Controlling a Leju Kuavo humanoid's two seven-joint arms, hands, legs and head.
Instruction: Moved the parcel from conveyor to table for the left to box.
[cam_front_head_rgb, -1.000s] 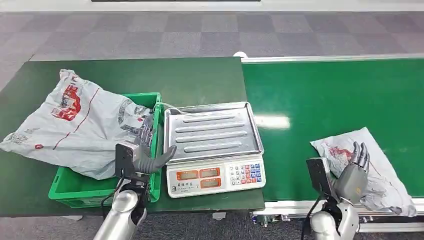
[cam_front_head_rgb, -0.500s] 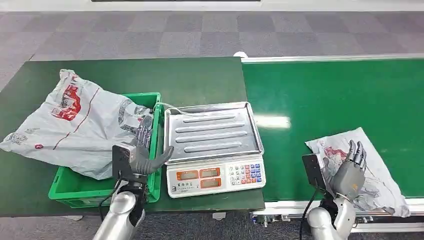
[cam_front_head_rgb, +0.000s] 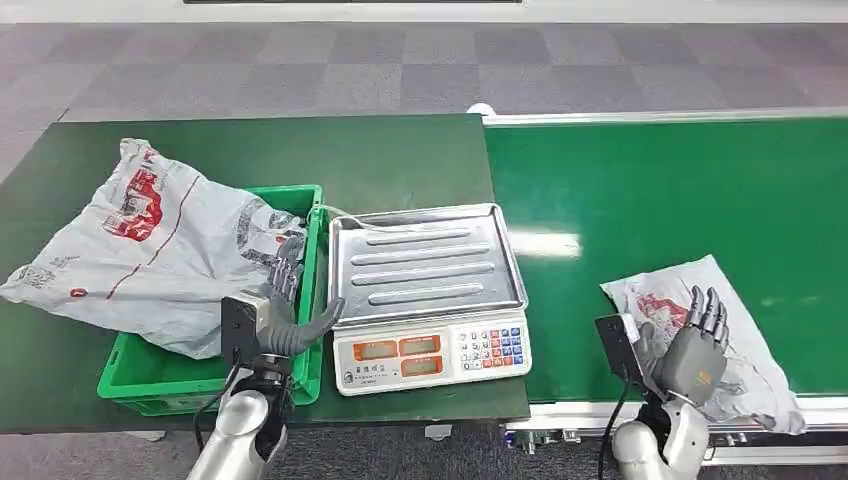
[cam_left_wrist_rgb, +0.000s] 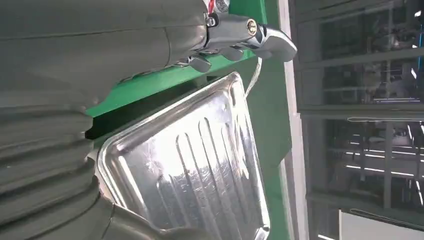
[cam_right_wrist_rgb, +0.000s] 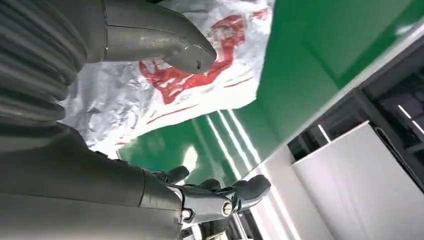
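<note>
Head view, read from left to right: a large grey plastic bag (cam_front_head_rgb: 150, 250) with red print lies on the dark green worktop (cam_front_head_rgb: 400, 160), its right part draped into a green crate (cam_front_head_rgb: 140, 378). The left hand (cam_front_head_rgb: 290, 305) is raised at the crate's right wall, fingers apart and holding nothing, thumb pointing toward the scale. Just beside the crate stands an electronic scale (cam_front_head_rgb: 432, 350) with a ribbed steel pan (cam_front_head_rgb: 425, 265); the pan carries no load. Left wrist view shows that same pan close under the hand's fingers (cam_left_wrist_rgb: 250, 35), with the crate's green edge between them.

To the right runs the green conveyor (cam_front_head_rgb: 680, 190). The parcel (cam_front_head_rgb: 745, 345), a grey bag with red print, lies flat on the belt near its front edge. The right hand (cam_front_head_rgb: 695, 350) is raised over the parcel's near left part, fingers spread and upright, gripping nothing. Right wrist view shows the thumb (cam_right_wrist_rgb: 165, 45) above the bag's red print; contact cannot be confirmed.
</note>
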